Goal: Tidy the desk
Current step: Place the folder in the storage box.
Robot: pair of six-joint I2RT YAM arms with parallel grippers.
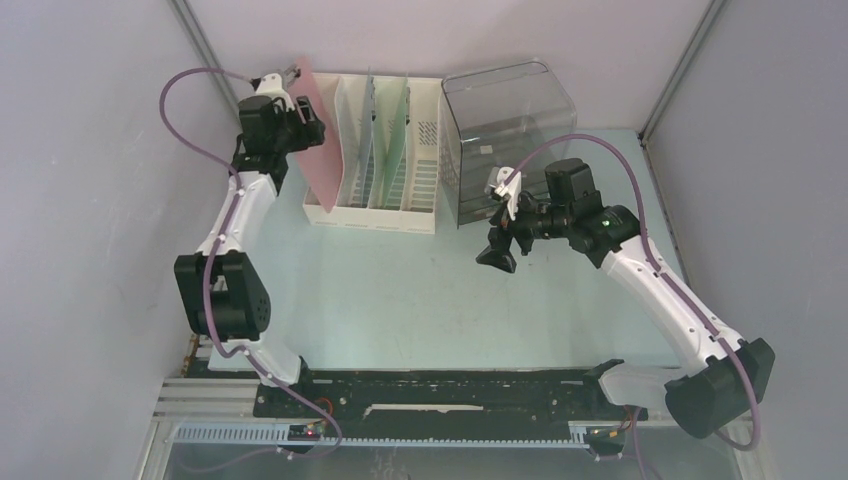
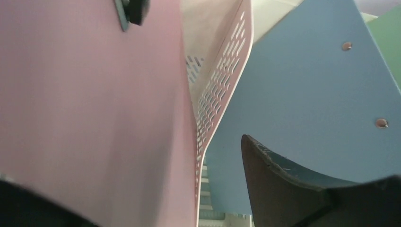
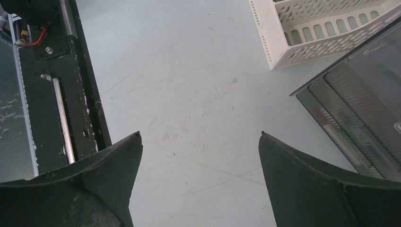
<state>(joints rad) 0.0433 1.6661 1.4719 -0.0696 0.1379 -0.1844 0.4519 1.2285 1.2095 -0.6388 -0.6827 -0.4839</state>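
Observation:
The pale mint desk (image 1: 400, 300) carries a white file organizer (image 1: 425, 190) at the back. A pink board (image 1: 318, 130) leans in its leftmost slot, a blue board (image 1: 368, 120) and a green board (image 1: 395, 130) stand in the slots to its right. My left gripper (image 1: 290, 80) is at the pink board's top edge. In the left wrist view its jaws (image 2: 142, 189) are open, the pink board (image 2: 94, 118) stands close to the left one, and the right finger (image 2: 283, 189) is well apart from it. My right gripper (image 3: 201, 137) hangs wide open over bare desk (image 3: 189, 71), holding nothing.
A smoky transparent bin (image 1: 505, 130) stands right of the organizer, just behind my right gripper (image 1: 497, 257). The black mounting rail (image 1: 450, 390) runs along the near edge. Grey walls close the left, back and right sides.

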